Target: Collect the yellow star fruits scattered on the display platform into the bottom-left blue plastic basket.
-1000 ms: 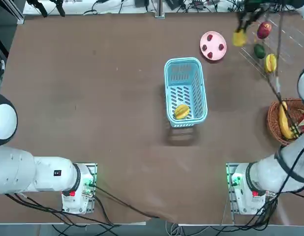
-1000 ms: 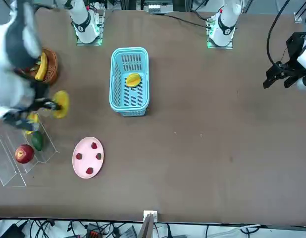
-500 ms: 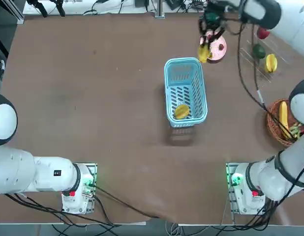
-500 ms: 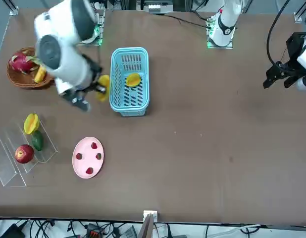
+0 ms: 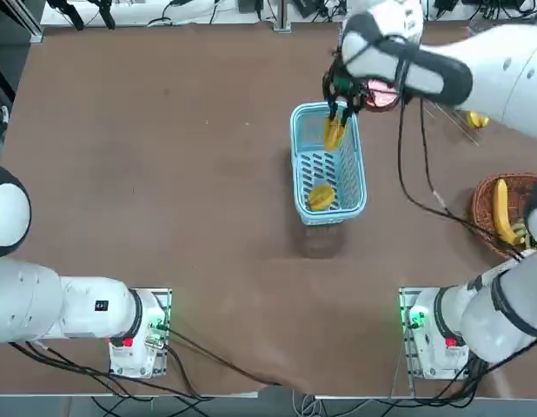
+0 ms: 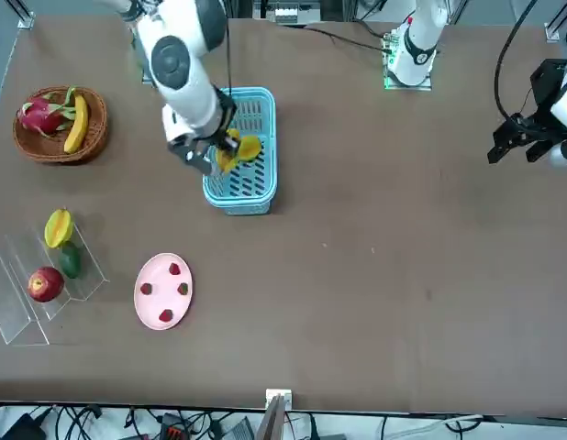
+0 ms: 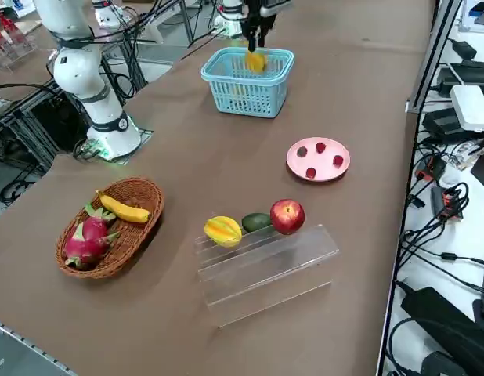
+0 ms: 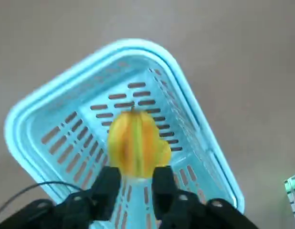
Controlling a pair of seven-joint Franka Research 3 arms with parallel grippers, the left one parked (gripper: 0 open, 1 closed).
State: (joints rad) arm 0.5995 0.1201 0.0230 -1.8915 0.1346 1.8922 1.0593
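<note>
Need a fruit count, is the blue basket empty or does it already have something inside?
Not empty: one star fruit lies on the blue basket floor; the right claw has just let go of another above it.

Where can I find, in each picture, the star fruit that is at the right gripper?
Top view: star fruit just below the right gripper, over the blue plastic basket.
Front view: at the basket's left wall.
Right side view: above the basket, top centre.
Right wrist view: centre, beyond the fingertips.
Shared landmark: the blue plastic basket.
</note>
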